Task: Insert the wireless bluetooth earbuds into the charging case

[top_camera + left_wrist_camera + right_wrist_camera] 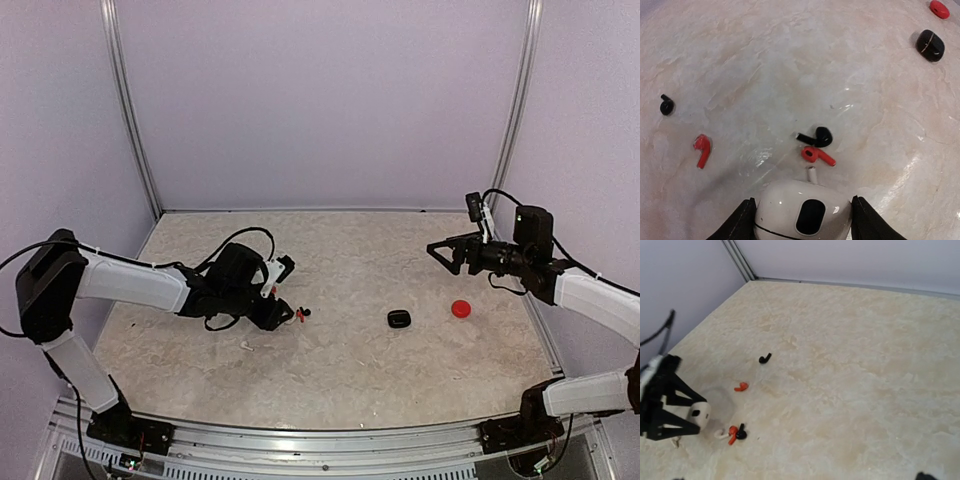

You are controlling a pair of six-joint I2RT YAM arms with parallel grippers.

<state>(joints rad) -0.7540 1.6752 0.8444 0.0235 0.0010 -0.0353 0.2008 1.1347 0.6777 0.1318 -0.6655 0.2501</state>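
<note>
The table (350, 380), a matt beige slab veined like marble, is bounded at its near edge by a metal rail (330, 437) and on the other three sides by plain lilac walls (320, 100).

At near left, the left gripper (802, 202) is seen low over the surface. Its black fingers (742, 222) are pressed against both sides of a glossy, pebble-shaped white charging case (785, 210), which is grasped. A dark oval recess is shown on the case's upper face.

Just beyond the case, a white earbud (811, 174), a red earbud (818, 155) and a black earbud (818, 136) are tightly clustered. Only the wrist views fully show a second red earbud (701, 150) and a second black earbud (666, 105), which lie well apart from the cluster.

Towards the right, a black case (399, 319) and a round red case (460, 309) are set near each other. The right gripper (445, 252) is seen raised over the table's right side, jaws spread wide with nothing between them. A broad stretch of table separates it from the left gripper.
</note>
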